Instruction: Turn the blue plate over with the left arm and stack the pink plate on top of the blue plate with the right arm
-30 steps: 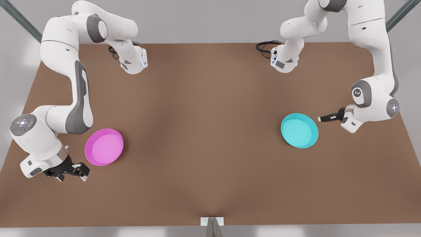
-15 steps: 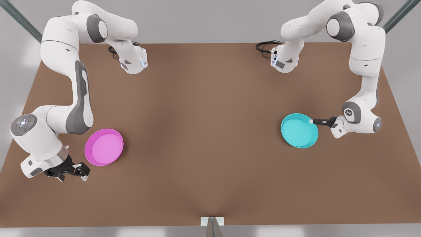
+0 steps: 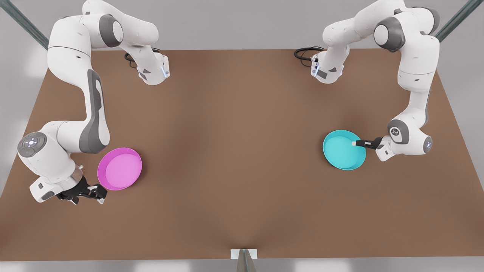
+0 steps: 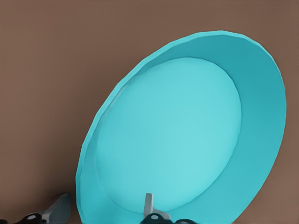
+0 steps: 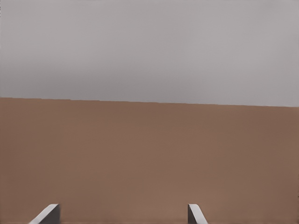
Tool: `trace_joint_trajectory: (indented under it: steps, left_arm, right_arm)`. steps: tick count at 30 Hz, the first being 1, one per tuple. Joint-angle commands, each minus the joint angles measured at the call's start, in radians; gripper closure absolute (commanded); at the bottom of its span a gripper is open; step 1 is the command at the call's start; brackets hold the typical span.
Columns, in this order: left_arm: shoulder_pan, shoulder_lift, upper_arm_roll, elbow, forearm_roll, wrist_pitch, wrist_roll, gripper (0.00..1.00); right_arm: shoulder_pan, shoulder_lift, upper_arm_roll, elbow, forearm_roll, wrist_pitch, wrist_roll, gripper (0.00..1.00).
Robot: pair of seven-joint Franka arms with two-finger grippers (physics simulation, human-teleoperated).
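While brown table [image 3: 234, 151] meets grey wall, left gripper [image 3: 358, 143] straddles blue plate [image 3: 342, 151] rim, right gripper [image 3: 99, 193] spread

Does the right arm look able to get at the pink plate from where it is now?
Probably yes. The right gripper sits just beside the pink plate with its fingers open, and only bare table lies between.

Two white jointed arms, grey joint covers, black two-finger grippers, left gripper [image 3: 357, 143], right gripper [image 3: 99, 193], black cables at both bases, round status lights on wrists
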Motion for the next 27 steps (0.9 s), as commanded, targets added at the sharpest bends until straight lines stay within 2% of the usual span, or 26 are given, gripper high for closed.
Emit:
trace_joint_trajectory:
  steps: [1, 4, 6, 17, 27]
  left_arm:
    - [-0.002, 0.0, 0.0, 0.0, -0.008, 0.001, 0.001, 0.69]
    - [-0.007, -0.003, 0.0, 0.003, -0.008, 0.002, 0.001, 0.73]
    - [-0.011, -0.002, 0.0, 0.005, -0.008, 0.011, 0.001, 0.79]
    - [-0.033, -0.017, 0.0, 0.005, 0.007, 0.013, 0.003, 0.79]
    - [-0.172, -0.155, 0.011, 0.008, 0.055, -0.029, -0.051, 0.79]
  right_arm:
    - [0.0, -0.001, 0.0, 0.0, -0.001, -0.002, -0.002, 0.0]
    - [-0.003, -0.004, 0.001, 0.002, 0.002, -0.011, 0.0, 0.0]
    - [-0.009, -0.005, 0.001, 0.002, 0.002, -0.01, -0.003, 0.0]
    - [-0.008, 0.002, 0.0, 0.003, 0.0, 0.006, 0.001, 0.0]
    - [-0.006, 0.004, 0.0, 0.002, 0.0, 0.004, -0.002, 0.0]
